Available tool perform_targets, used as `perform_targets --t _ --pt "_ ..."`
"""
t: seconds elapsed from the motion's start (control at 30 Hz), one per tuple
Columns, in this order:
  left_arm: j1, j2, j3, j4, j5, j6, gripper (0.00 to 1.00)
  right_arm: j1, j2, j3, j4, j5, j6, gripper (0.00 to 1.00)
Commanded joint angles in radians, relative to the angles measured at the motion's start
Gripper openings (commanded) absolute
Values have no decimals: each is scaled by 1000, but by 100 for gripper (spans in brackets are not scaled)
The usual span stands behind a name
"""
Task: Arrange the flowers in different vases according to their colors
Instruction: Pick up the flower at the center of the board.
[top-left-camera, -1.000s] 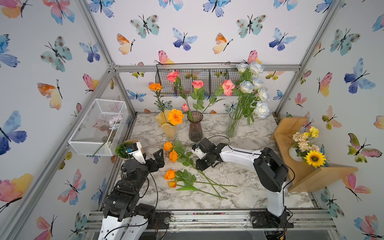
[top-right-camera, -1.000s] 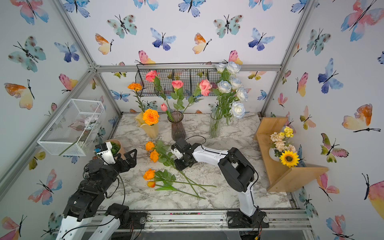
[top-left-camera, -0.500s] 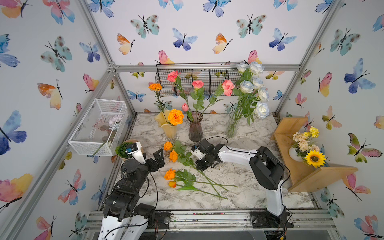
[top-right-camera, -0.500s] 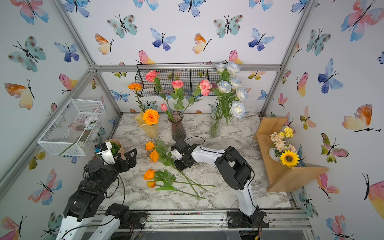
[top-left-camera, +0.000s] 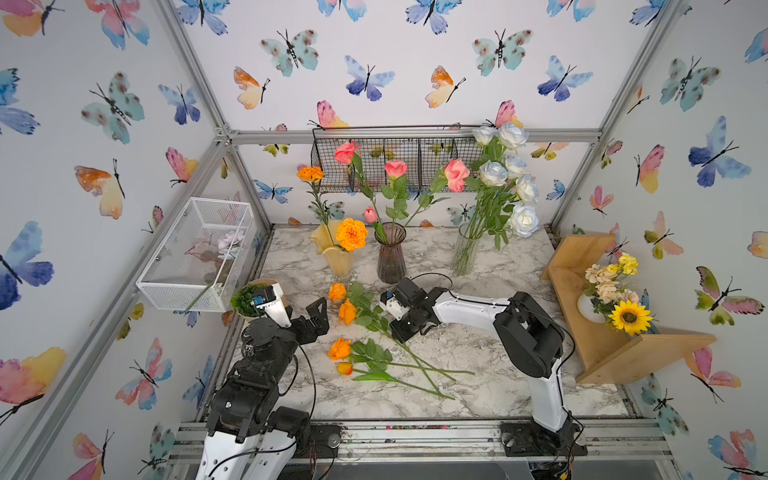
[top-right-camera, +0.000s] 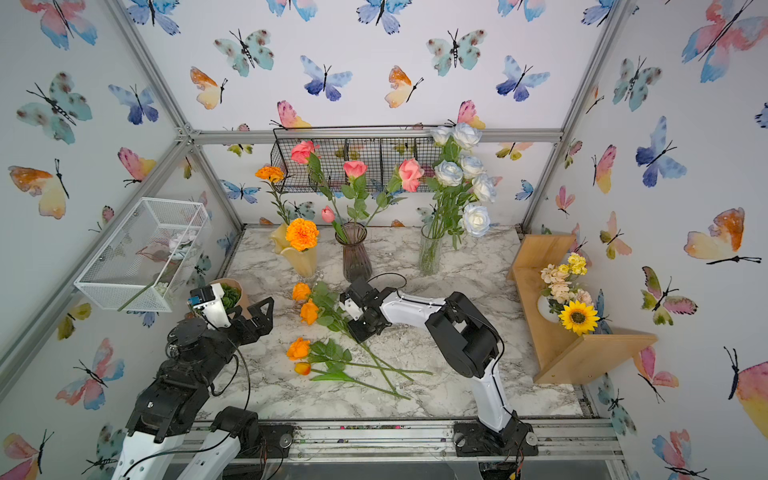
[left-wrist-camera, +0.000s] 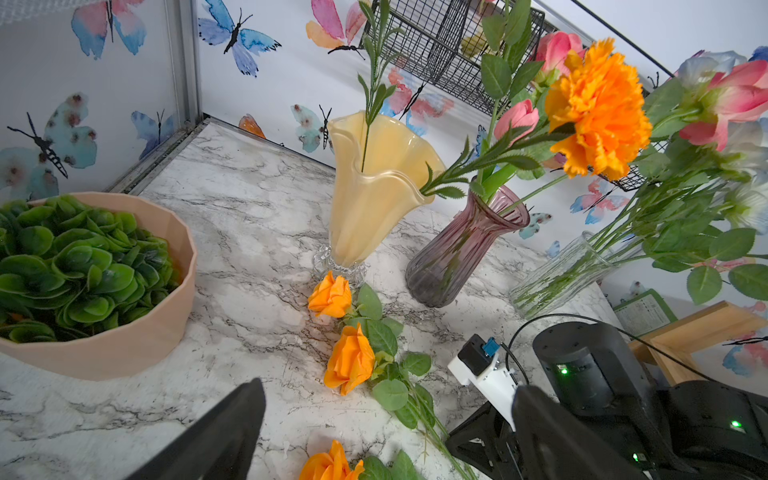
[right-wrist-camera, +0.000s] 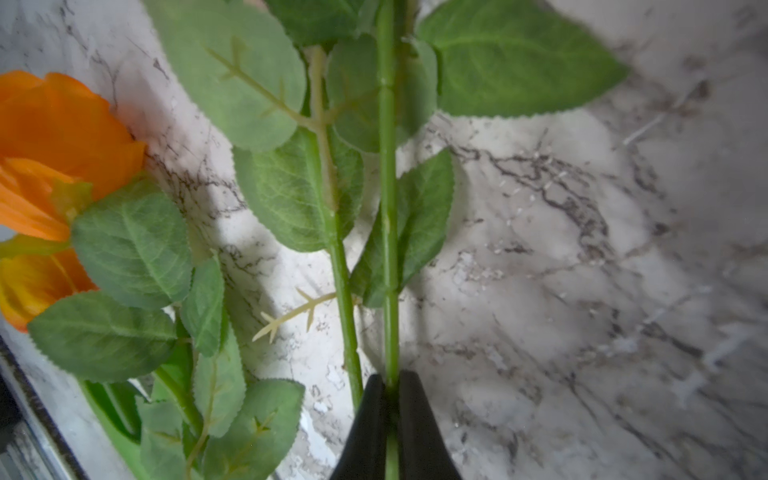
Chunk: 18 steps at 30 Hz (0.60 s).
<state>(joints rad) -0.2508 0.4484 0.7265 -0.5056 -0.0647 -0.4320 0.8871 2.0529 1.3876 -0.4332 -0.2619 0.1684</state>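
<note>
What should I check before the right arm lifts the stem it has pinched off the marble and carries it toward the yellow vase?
1. Right pincer shut on one green stem: ok.
2. Neighbouring stem outside the grip, running beside it: ok.
3. Which of the two orange roses nearest the yellow vase belongs to the held stem: cannot tell.
4. Held stem free of the crossed stems further down: cannot tell.
5. Yellow vase upright, with room beside its two marigolds: ok.
6. Left pincer open, off to the side of the roses: ok.
</note>
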Motion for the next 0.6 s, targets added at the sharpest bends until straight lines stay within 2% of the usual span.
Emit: perform_targets --t 0.0,0.37,0.57 --pt "-1 -6 -8 20 8 -5 99 4 -4 35 -10 -1 -22 2" --pt "0 -5 -9 19 6 -5 99 6 -87 106 -58 78 -65 2" --pt "-1 -5 -6 19 16 -5 99 6 -139 96 -18 112 -102 2"
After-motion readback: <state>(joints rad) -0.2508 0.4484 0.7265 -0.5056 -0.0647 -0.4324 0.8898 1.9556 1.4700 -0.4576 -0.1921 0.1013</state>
